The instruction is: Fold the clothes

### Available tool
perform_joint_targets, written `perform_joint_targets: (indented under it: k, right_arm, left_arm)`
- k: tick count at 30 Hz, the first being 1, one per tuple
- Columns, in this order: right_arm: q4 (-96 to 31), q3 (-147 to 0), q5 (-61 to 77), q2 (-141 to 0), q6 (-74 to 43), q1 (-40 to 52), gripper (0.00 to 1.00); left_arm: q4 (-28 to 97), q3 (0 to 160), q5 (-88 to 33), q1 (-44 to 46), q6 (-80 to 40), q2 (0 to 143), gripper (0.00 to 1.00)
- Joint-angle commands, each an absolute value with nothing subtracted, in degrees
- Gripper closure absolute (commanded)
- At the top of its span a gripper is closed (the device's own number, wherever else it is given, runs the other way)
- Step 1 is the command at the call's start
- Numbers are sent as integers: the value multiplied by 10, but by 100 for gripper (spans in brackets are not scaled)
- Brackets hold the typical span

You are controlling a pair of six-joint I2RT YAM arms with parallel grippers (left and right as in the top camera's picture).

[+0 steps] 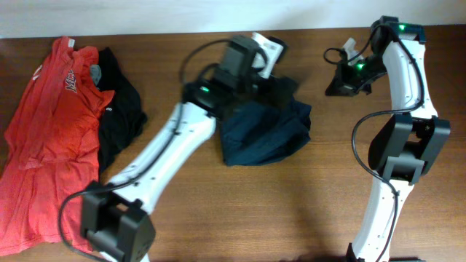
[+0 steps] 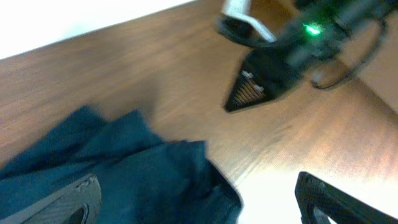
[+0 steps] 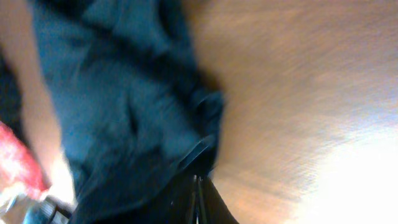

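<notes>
A dark blue garment [image 1: 262,131] lies crumpled at the table's middle. It also shows in the left wrist view [image 2: 124,168] and the right wrist view [image 3: 118,106]. My left gripper [image 1: 273,86] hangs over its far edge, open wide, with the cloth well below the fingers [image 2: 199,199]. My right gripper [image 1: 338,84] is shut and empty, its tip pointing at the garment's right edge with a small gap of bare table between. It appears as a black wedge in the left wrist view [image 2: 261,84]. In its own view the shut fingers [image 3: 198,193] point at the cloth's hem.
A red shirt [image 1: 51,138] lies spread at the left edge of the wooden table [image 1: 291,211], with a black garment [image 1: 120,113] bunched beside it. The left arm crosses the table diagonally from front left. The right arm stands at the right.
</notes>
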State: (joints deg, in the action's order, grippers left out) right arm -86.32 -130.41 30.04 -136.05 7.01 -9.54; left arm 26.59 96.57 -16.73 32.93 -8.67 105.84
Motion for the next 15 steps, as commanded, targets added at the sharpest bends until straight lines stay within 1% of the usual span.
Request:
perform_joint_targets:
  k: [1, 4, 6, 7, 10, 11, 13, 15]
  right_arm:
    - [-914, -1315, 358, -1356, 145, -73, 94]
    - [-965, -1315, 359, -1356, 176, -58, 93]
    - [-974, -1315, 365, -1356, 175, -48, 93]
    - [-974, -1315, 372, -1355, 171, -41, 90]
    - [-974, -1315, 398, -1355, 168, -20, 68]
    - [-974, -1315, 398, -1355, 161, -12, 62]
    - [-974, -1314, 398, -1355, 152, 5, 56]
    - [-974, -1314, 385, -1355, 133, 20, 53]
  left_arm:
    - [318, 980, -171, 261, -99, 1018, 1]
    - [369, 980, -171, 209, -101, 1008, 1]
    - [394, 980, -171, 180, -100, 1006, 1]
    - [405, 980, -171, 164, -100, 1006, 1]
    - [430, 980, -171, 133, -100, 1006, 1]
    - [437, 980, -171, 124, -100, 1006, 1]
    - [446, 980, -171, 109, -100, 1006, 1]
    - [452, 980, -171, 98, -100, 1006, 1]
